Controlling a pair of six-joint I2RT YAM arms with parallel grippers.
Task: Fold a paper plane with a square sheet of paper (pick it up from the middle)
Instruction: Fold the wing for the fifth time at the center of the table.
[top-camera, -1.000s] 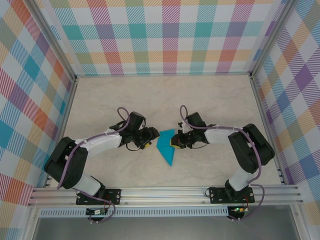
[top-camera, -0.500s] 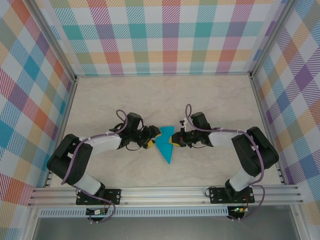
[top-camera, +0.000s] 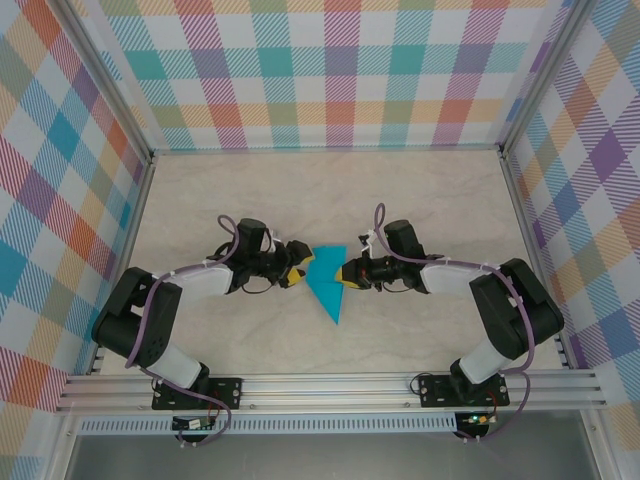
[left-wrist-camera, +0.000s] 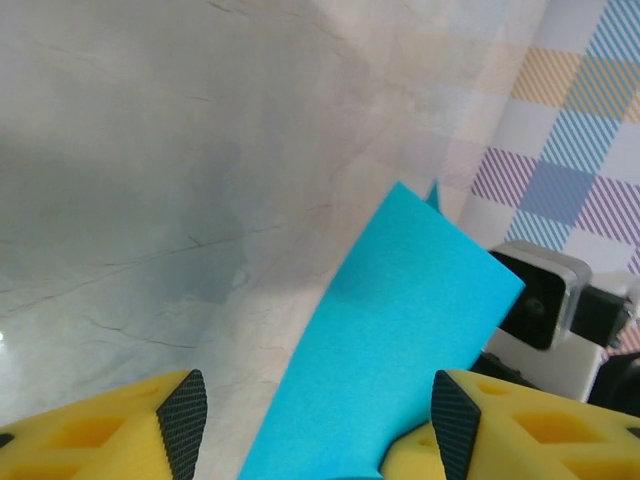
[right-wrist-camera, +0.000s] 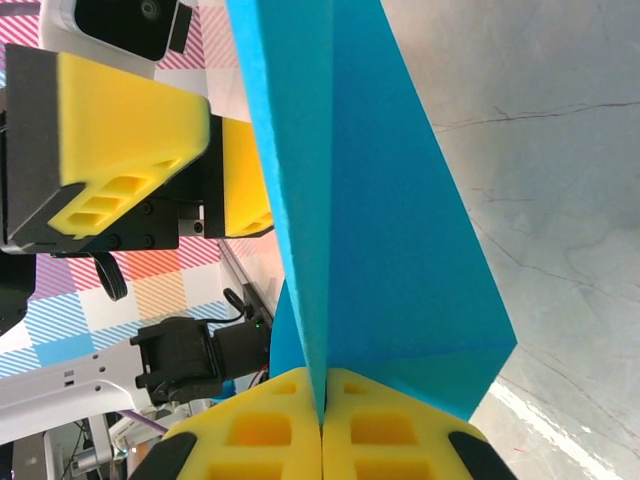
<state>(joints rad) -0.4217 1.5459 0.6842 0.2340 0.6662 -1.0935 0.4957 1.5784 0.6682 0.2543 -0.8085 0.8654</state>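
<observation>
Right jaws pinching folded teal paper, left jaws spread around its edge

Teal-blue paper, yellow right pincer, plaid walls

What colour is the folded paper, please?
The paper is teal-blue, clearest in the right wrist view.
</observation>
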